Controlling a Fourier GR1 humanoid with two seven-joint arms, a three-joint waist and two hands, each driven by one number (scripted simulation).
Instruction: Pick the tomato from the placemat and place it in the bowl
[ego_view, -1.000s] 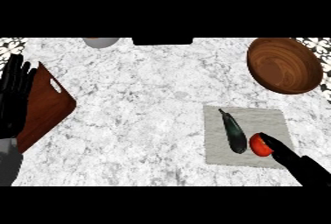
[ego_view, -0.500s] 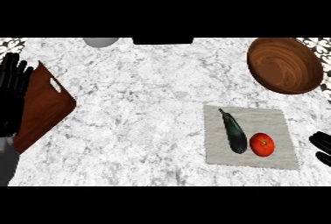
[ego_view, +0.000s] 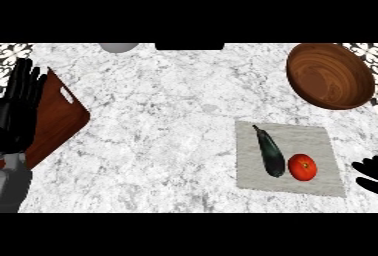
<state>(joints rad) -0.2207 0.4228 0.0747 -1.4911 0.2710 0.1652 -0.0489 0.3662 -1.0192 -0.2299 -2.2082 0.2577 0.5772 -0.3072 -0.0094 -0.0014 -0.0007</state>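
The right hand (ego_view: 367, 172) shows spread, empty fingers just right of the placemat (ego_view: 325, 140), apart from the tomato (ego_view: 302, 167). The left hand (ego_view: 19, 112) rests open at the left edge.

I see a white marble counter (ego_view: 170, 130). Grey placemat (ego_view: 325, 145) at lower right carries a red tomato (ego_view: 302, 167) just beside a dark eggplant (ego_view: 270, 152). Wooden bowl (ego_view: 329, 75) at upper right. Brown cutting board (ego_view: 57, 117) at left, my left hand (ego_view: 21, 107) resting open over it. My right hand's fingertips (ego_view: 367, 172) show at the right edge, apart from the tomato.
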